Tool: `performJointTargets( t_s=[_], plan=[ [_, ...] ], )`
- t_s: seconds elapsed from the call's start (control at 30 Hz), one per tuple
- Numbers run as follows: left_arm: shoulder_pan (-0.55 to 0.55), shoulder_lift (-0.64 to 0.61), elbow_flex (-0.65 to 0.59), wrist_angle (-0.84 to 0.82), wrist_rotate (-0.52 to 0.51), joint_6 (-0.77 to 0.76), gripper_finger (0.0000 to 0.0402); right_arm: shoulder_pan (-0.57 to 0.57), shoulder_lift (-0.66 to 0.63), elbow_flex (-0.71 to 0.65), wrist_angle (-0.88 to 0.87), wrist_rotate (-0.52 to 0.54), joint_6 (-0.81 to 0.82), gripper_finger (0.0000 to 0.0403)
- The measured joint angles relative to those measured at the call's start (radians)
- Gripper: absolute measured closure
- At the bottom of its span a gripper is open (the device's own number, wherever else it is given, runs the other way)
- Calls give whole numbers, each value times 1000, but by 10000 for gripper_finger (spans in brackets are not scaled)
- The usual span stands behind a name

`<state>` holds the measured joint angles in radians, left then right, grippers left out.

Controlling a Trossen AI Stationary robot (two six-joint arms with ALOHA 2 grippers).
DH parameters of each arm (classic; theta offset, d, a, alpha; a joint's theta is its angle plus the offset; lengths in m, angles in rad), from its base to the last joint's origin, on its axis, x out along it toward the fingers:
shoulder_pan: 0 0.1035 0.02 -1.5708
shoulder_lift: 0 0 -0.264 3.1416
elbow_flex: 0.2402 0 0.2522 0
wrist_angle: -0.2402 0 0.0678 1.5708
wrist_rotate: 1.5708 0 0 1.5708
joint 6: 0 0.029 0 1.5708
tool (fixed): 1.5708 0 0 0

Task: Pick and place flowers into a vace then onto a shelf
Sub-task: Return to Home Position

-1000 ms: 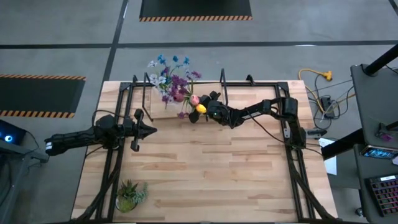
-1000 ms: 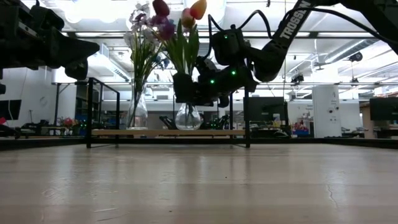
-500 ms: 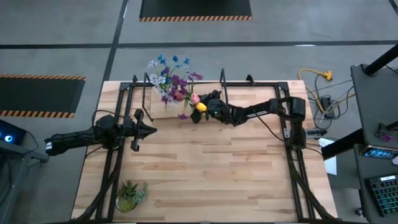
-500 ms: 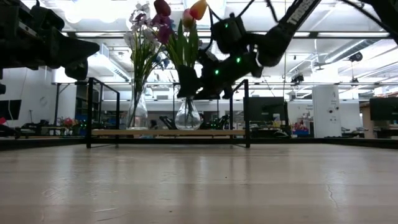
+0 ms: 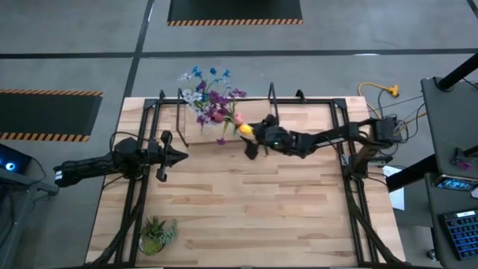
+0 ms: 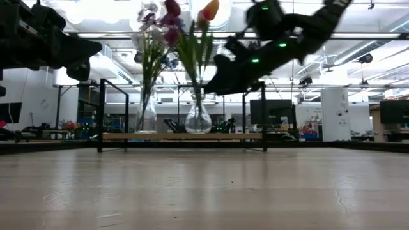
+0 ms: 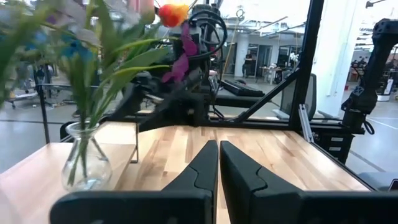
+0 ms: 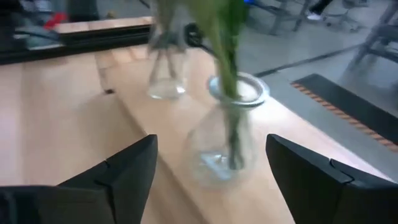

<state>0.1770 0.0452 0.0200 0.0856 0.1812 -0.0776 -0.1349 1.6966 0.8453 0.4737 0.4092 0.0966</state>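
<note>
Two clear glass vases stand on the shelf (image 6: 182,136), a light plank with black brackets at the table's far edge. The left vase (image 6: 146,117) holds blue, white and purple flowers (image 5: 209,96). The right vase (image 8: 225,140) holds green stems with a pink and an orange-yellow bloom (image 5: 243,128). My right gripper (image 5: 256,137) hangs open just to the near right of that vase, above the plank; its fingers (image 8: 127,171) stand apart short of the glass and touch nothing. My left gripper (image 5: 179,155) waits shut over the table's left part, pointing level.
A small spiky green potted plant (image 5: 155,233) stands near the table's front left corner. Black frame rails (image 5: 134,202) run along both sides of the table. The wide wooden middle of the table (image 5: 246,202) bears nothing.
My right gripper has come away from the right vase's neck, drawing back toward the table's right edge and rising. The vase stays upright on the plank. In the low view the shelf with both vases stands a little farther right than before.
</note>
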Motion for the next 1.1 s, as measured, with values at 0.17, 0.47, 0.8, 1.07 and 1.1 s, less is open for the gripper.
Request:
performJointTargets(
  t_s=[0.17, 0.47, 0.8, 1.07, 1.1],
  plan=[
    [0, 0, 0, 1, 0, 0, 402, 0, -151, -206, 135, -309, -85, 136],
    [0, 0, 0, 0, -1, 0, 402, -2, -578, -534, 180, -332, -114, 202],
    [0, 0, 0, 0, -1, 0, 402, -3, -964, -780, 180, -389, -104, 286],
    [0, 0, -8, -1, -1, 13, 402, -3, -1201, -836, 64, -443, -74, 348],
    [0, 0, -10, -12, -1, 14, 402, -3, -1225, -836, 41, -464, -74, 354]
  ],
)
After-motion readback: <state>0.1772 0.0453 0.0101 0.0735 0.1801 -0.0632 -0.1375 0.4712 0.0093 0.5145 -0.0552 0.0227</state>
